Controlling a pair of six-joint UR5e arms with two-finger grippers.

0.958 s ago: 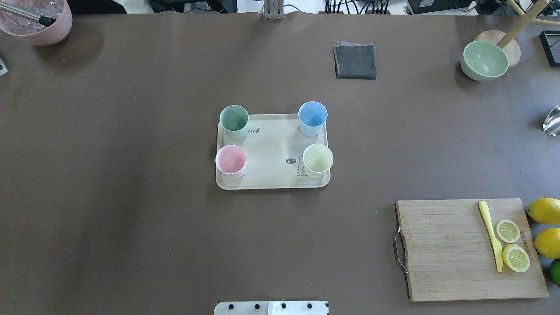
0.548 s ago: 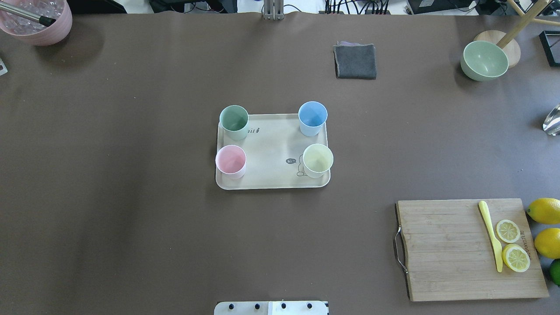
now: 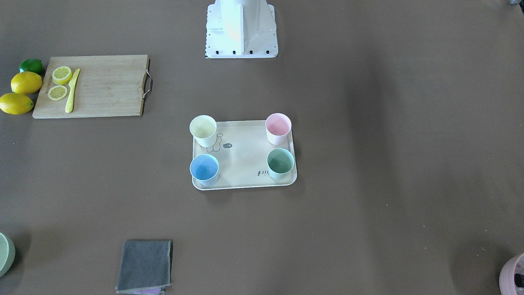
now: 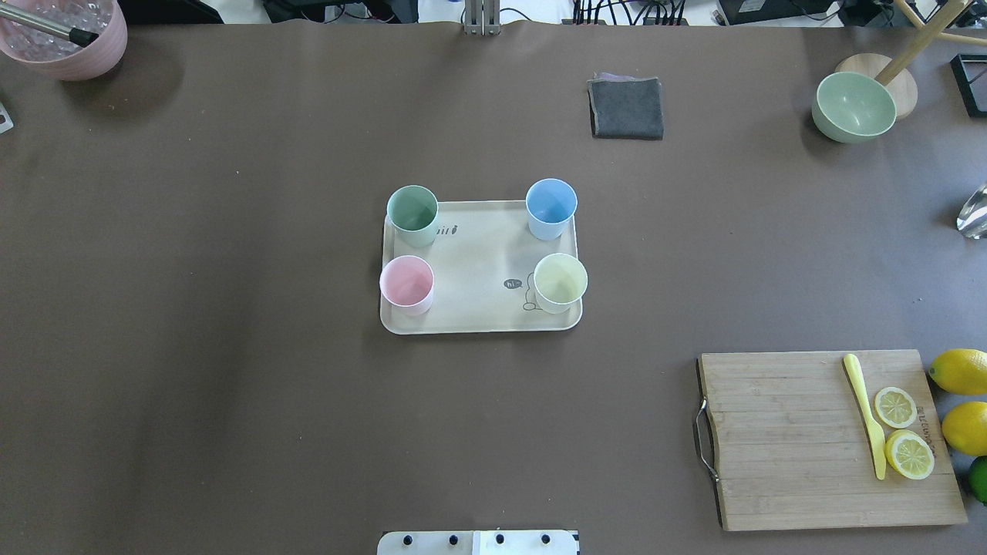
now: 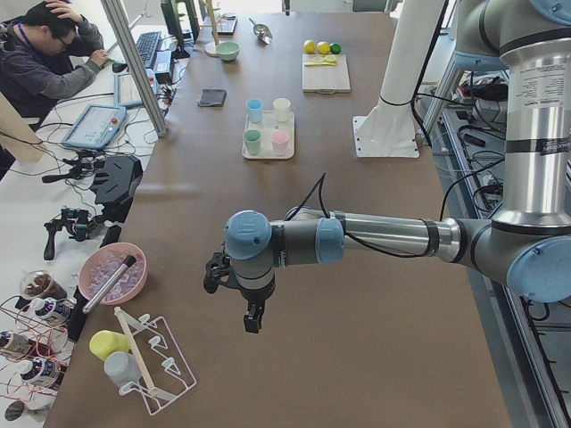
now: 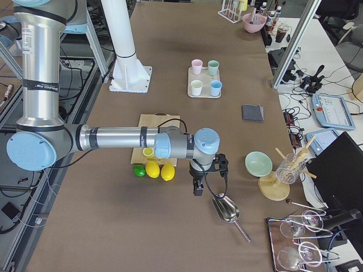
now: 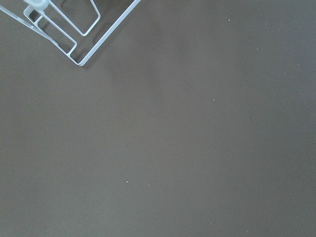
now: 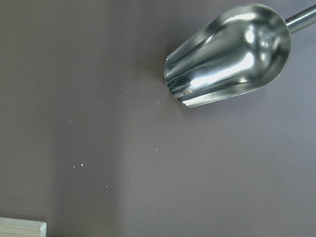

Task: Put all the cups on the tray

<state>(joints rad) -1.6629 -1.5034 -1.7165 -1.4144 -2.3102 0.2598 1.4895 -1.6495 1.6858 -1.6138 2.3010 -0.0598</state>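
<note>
1. Standing upright at frame centre, all four cups (image 4: 560, 280) sit on the tray (image 4: 478, 262), one per corner.
2. Both arms' jaws hang over the worktop (image 4: 231, 347), far from the tray; whether they are open or closed I cannot tell.
3. Risk: the green cup (image 4: 412, 210) hugs the rim, so a tray bump could tip it off.

Left pincer (image 5: 252, 321) and right pincer (image 6: 197, 189) show only in side views, their spread untellable.
</note>
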